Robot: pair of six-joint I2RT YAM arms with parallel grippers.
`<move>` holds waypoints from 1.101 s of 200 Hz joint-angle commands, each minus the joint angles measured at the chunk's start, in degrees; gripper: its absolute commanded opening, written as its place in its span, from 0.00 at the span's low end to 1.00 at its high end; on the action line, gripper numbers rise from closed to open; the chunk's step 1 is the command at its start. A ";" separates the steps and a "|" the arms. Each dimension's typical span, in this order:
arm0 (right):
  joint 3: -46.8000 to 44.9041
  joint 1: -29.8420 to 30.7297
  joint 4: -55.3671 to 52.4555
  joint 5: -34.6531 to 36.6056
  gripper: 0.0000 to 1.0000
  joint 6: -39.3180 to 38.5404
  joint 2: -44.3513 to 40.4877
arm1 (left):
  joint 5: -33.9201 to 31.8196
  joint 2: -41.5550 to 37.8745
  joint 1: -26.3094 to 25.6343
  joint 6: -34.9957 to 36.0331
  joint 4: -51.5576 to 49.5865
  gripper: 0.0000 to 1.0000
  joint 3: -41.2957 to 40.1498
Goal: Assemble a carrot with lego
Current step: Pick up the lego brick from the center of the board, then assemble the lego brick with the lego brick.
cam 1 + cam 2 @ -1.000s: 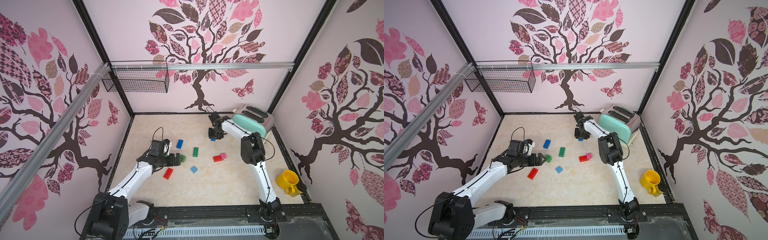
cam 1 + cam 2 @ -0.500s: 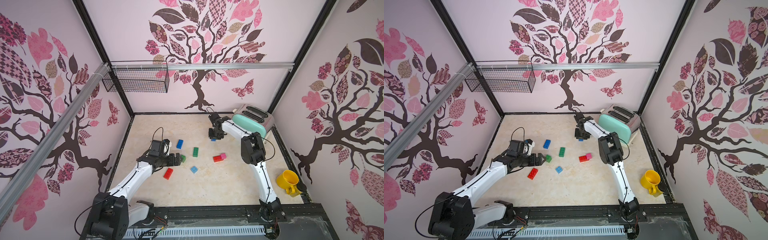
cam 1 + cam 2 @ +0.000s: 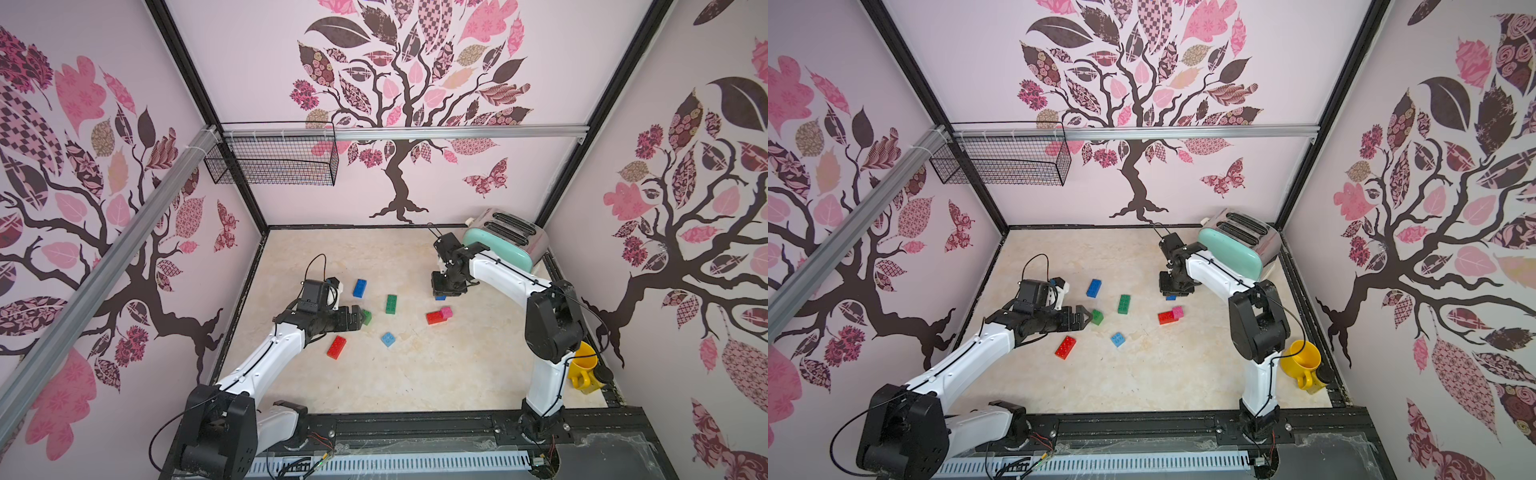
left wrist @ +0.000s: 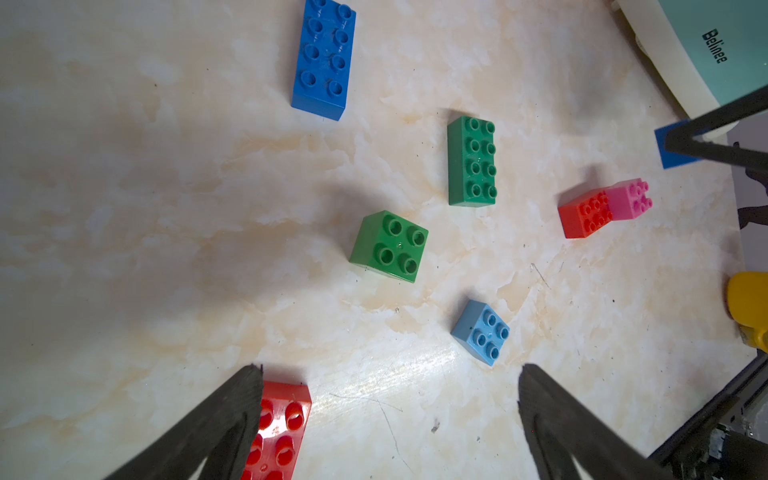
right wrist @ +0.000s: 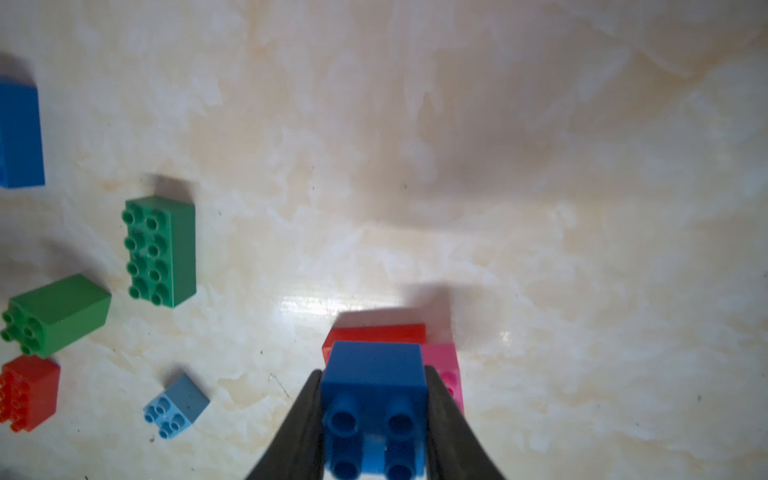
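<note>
Pinching a dark blue brick (image 5: 374, 399) beside the toaster (image 3: 503, 241), toward the far right corner of the table (image 3: 415, 374), the right gripper (image 5: 373, 372) sits near a touching red brick (image 3: 434, 317) and pink brick (image 3: 447, 311). The left gripper (image 4: 389, 370), fingers (image 4: 232, 415) spread, faces a small green brick (image 4: 390, 245) mid-table; a mug (image 3: 582, 365) stands at the right edge.

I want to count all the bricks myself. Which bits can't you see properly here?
Red oblong brick: left wrist view, cut by the picture edge and a left finger.
Dark blue brick: both top views, mostly under the right gripper holding it.
Yellow mug: left wrist view, cut by the edge.
Pink brick: right wrist view, partly behind the held one.
</note>
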 commanded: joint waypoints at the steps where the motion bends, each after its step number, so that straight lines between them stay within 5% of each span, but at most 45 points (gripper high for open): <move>1: -3.83 3.30 -0.62 -0.17 0.30 -0.49 -3.30 | 0.77 -0.53 -0.15 0.08 0.83 0.98 0.34; 61: -10.37 7.09 3.36 0.71 0.30 -0.46 -4.77 | 1.13 -1.07 -0.13 -0.24 0.99 0.98 0.19; 220: -5.94 8.17 5.54 4.55 0.30 -3.64 2.31 | 0.89 -1.51 -0.13 -0.49 1.14 0.98 -0.01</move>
